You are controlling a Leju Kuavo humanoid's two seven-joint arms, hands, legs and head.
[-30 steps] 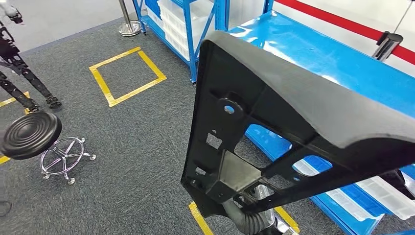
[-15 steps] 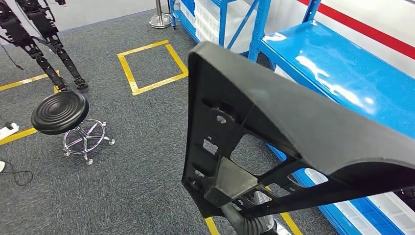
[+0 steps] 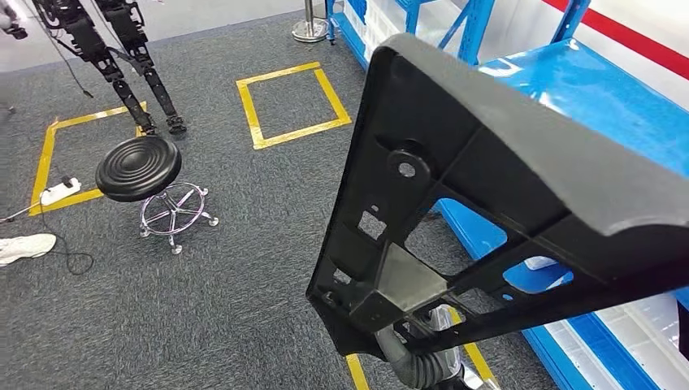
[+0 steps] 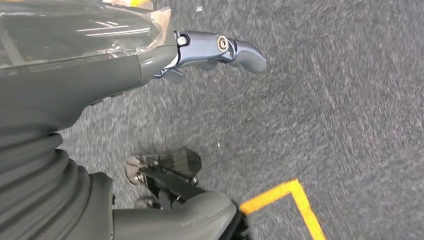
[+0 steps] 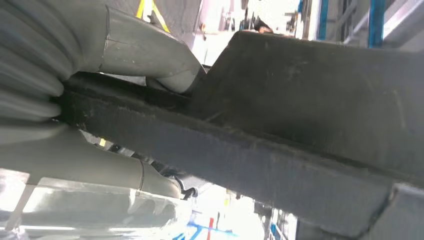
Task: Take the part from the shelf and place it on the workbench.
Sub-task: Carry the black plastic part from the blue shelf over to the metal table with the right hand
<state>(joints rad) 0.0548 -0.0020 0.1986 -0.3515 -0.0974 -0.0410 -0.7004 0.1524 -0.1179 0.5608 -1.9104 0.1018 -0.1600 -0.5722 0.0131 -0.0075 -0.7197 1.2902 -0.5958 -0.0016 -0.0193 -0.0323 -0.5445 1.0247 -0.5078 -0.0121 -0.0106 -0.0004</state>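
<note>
large matte black moulded plastic frame part (image 3: 487, 203), ribbed, cut-outs | right hand (image 5: 125, 65) clamps its edge | left hand (image 4: 125, 55) empty, fingers extended over grey carpet (image 4: 325, 100)

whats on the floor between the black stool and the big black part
Bare grey carpet. In the head view nothing sits on the stretch from the stool to the part that the right hand holds; the yellow tape square lies farther back.

A black round stool (image 3: 138, 167) on a chrome base is seen on the grey carpet (image 3: 244, 268). A yellow tape square (image 3: 293, 106) is marked beyond it. A white power strip (image 3: 61, 191) and a white shoe (image 3: 24, 246) lie near the stool.
</note>
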